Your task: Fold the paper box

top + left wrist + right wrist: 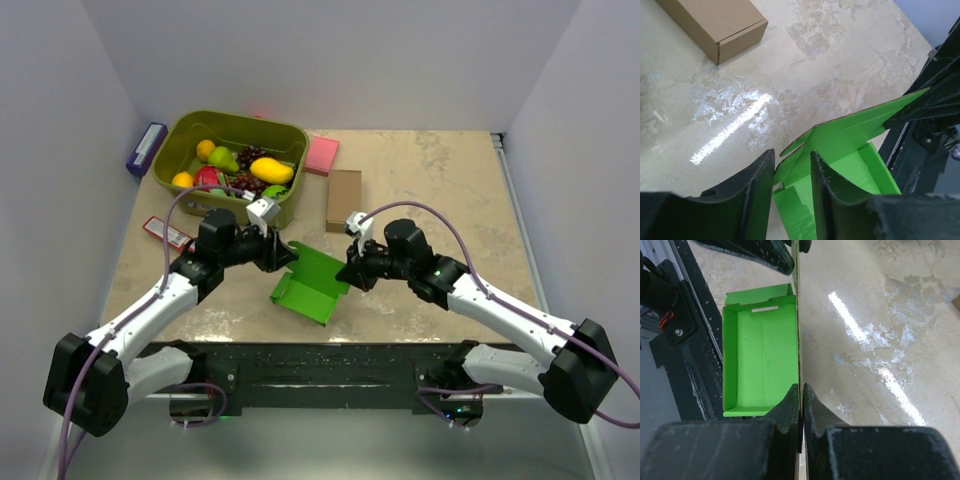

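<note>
Paper box point(312, 282), half-folded, at mid near edge of the bench point(430, 180), long axis spanning both arms: right fingers point(789, 407) pinched shut on its upright wall, left fingers point(757, 192) narrowly parted astride the opposite end's flap.

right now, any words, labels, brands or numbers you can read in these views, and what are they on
No text can be read in any view.
purple box: any print is too small to read.
red and white packet: print is too blurred to read.
brown cardboard box, paper box, pink pad: no print shows.
</note>
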{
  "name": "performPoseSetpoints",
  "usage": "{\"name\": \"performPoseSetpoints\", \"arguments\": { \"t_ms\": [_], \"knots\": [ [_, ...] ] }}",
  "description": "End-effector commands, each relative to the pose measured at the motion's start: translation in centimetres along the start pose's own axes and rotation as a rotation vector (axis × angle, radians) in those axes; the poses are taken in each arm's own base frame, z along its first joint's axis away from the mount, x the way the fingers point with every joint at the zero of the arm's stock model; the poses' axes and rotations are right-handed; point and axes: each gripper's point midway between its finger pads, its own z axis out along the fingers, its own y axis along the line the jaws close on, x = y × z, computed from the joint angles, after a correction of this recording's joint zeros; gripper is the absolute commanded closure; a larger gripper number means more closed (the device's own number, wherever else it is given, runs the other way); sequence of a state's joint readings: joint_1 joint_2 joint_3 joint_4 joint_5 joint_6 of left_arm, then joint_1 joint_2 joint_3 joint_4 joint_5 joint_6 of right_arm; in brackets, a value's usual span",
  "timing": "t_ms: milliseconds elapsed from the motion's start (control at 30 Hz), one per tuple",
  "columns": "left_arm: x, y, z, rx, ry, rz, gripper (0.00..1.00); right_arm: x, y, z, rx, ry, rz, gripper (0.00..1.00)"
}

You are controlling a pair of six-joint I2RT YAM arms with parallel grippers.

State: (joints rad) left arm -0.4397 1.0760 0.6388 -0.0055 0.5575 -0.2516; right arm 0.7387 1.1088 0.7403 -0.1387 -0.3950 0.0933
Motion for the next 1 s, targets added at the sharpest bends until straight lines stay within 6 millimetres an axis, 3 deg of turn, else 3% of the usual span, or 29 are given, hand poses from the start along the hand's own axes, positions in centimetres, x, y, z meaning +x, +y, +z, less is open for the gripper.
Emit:
{"name": "performPoseSetpoints", "arguments": {
  "t_ms": [0, 133, 300, 467, 533, 767, 800, 867, 967],
  "knots": [
    [-0.3, -0.9, 0.1, 0.06, -0.024, 0.018, 0.7, -2.1, 0.1, -0.4, 0.005, -0.044, -0.03, 1.0],
    [0.1, -1.1, 0.3, 0.068, -0.014, 0.016, 0.78, -2.1, -0.4, -0.5, 0.033, -0.047, -0.028, 1.0],
    [1.1, -2.7, 1.3, 0.107, 0.004, 0.015, 0.81, -2.0, -1.7, -0.4, 0.105, -0.043, -0.013, 1.0],
    [2.3, -3.9, 2.4, 0.103, 0.027, 0.024, 0.94, -1.6, -3.6, 0.0, 0.207, -0.037, 0.023, 1.0],
    [2.3, -3.3, 2.9, 0.053, 0.018, 0.01, 1.0, -1.6, -4.2, 0.1, 0.245, -0.052, 0.041, 1.0],
    [2.8, -3.2, 4.1, -0.051, -0.048, -0.078, 1.0, -1.7, -5.7, 0.3, 0.359, -0.108, 0.133, 1.0],
    [2.6, -2.3, 4.1, -0.114, -0.069, -0.086, 1.0, -1.7, -6.0, 0.2, 0.383, -0.113, 0.148, 1.0],
    [2.3, -1.4, 3.9, -0.18, -0.093, -0.06, 1.0, -1.5, -6.9, -0.2, 0.448, -0.128, 0.207, 0.9],
    [2.4, -0.4, 3.5, -0.221, -0.096, 0.012, 1.0, -0.6, -7.1, -0.4, 0.473, -0.131, 0.261, 0.65]
  ]
}}
